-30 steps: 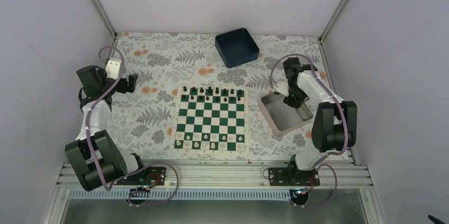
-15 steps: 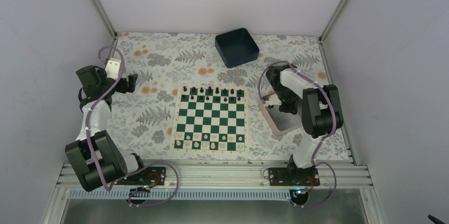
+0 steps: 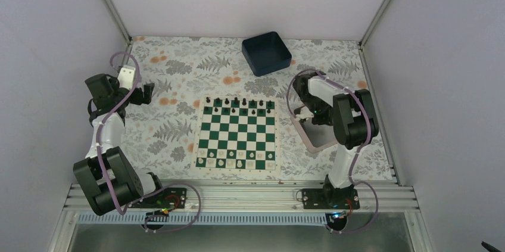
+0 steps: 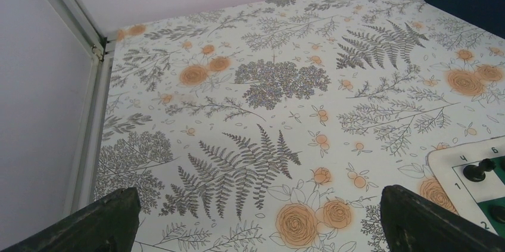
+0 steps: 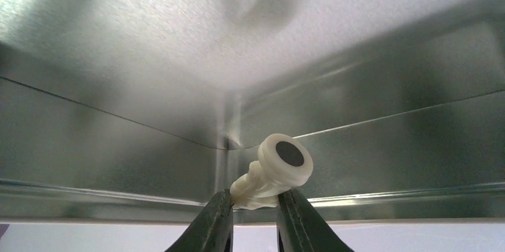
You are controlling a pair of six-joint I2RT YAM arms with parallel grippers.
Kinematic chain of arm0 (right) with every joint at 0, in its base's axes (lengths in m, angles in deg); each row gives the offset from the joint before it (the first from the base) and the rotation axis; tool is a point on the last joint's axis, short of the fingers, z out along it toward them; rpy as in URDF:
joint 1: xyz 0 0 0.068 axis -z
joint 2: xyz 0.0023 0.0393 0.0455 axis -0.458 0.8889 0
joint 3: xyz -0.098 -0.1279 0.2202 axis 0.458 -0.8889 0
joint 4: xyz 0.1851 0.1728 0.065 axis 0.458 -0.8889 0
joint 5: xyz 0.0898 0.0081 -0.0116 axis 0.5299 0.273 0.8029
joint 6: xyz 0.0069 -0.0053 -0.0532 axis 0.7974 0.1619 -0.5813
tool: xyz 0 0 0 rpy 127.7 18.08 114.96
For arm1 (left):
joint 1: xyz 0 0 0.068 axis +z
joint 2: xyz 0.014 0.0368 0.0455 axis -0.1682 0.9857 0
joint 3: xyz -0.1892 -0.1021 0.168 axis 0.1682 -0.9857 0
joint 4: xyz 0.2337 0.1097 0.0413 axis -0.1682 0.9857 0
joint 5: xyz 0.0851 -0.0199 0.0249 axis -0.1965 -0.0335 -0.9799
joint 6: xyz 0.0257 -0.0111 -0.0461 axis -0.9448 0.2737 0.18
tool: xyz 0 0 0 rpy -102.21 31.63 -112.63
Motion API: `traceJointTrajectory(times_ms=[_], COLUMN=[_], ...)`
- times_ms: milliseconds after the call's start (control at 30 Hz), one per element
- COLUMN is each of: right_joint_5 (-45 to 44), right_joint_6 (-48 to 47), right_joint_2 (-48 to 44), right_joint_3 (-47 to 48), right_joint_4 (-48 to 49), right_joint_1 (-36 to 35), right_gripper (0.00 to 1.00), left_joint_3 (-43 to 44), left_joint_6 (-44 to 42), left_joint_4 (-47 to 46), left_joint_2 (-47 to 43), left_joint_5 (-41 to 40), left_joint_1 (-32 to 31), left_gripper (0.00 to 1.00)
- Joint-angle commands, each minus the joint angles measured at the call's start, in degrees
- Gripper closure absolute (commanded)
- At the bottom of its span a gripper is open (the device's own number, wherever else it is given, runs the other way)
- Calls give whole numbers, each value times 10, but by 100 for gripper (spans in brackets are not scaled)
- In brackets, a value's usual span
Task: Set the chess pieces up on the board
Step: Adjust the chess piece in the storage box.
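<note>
**Right pincer [image 5: 255, 204] has a small cream plastic chess piece [image 5: 273, 171], gripped off-axis**

The pincer is closed narrow on the piece, inside the silver metal tray [image 5: 357, 55] just right of the green-and-white square chessboard [image 3: 238, 134]. The piece lies tilted across the jaws, pinched at its thin end, with the dark disc of its base facing the wrist camera. Can't tell which piece it is.

Left pincer [image 4: 262, 228] is spread wide with nothing in it, over the floral-print desk [image 4: 268, 85] well left of the board.

On the board, small black chess pieces [image 3: 238, 106] line the far edge and cream pieces [image 3: 238, 158] the near edge. Open squares are too small to read.

My read is that the step is to release the piece into the tray. To do it well:
- Stay inside the tray wall before letting go.
- Go slow, since the hold is thin and could slip.
- Turn the wrist so the base faces down before lowering.
</note>
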Motion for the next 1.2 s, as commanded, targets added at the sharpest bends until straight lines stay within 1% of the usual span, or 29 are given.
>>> traceJointTrajectory(times_ms=[0, 233, 367, 567, 633, 767, 867, 900, 967, 1033, 1167], right_joint_5=[-22, -1, 14, 49, 86, 162, 258, 283, 314, 341, 409], right_joint_6=[-33, -27, -13, -13, -19, -32, 8, 20, 42, 83, 158], right_joint_2=[5, 11, 16, -7, -22, -61, -57, -61, -79, -94, -132], right_joint_3=[14, 29, 46, 43, 53, 61, 119, 125, 113, 100, 62], right_joint_4=[-15, -14, -14, -14, -13, 16, -13, -14, 3, 19, 57], right_joint_1=[-4, -5, -5, -1, 6, 34, 71, 85, 110, 141, 184], right_gripper=[79, 69, 68, 65, 64, 56, 53, 52, 51, 52, 55], left_joint_3=[14, 12, 12, 12, 11, 13, 13, 13, 14, 15, 16], left_joint_6=[2, 2, 2, 1, 2, 2, 3, 3, 3, 3, 5], left_joint_4=[-6, -4, -4, -4, -6, -3, -1, -1, 1, 3, 4], left_joint_2=[-2, -5, -6, -6, -6, -5, -9, -10, -13, -15, -15], left_joint_5=[15, 15, 15, 16, 16, 19, 19, 19, 19, 20, 25], left_joint_1=[4, 3, 4, 5, 6, 5, 6, 6, 6, 7, 7], left_gripper=[0, 0, 0, 0, 0, 0, 0, 0, 0, 0, 0])
